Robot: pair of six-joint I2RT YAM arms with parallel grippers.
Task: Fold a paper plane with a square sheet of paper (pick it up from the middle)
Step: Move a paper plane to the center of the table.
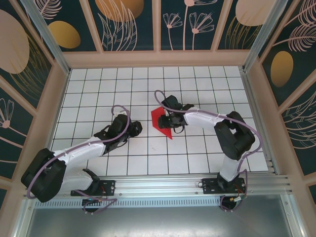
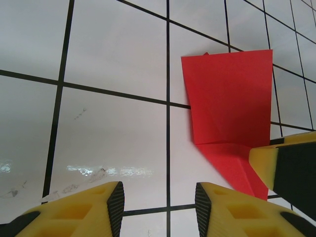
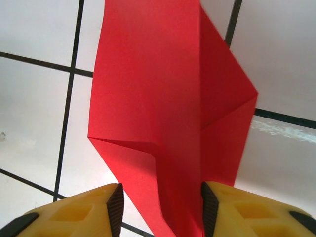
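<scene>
The red sheet of paper lies folded and creased on the white grid table, near its middle. One end is wide, and the other narrows to a point toward the near side. My right gripper hangs over the narrow end, open. In the right wrist view the paper runs down between the fingertips of the right gripper, and a raised fold stands close to the right-hand pad. My left gripper is left of the paper, open over bare tile. From there the paper shows up and to the right.
A yellow finger of the right gripper rests by the paper's narrow end in the left wrist view. Patterned walls with wooden frames enclose the table. An aluminium rail carrying both arm bases runs along the near edge.
</scene>
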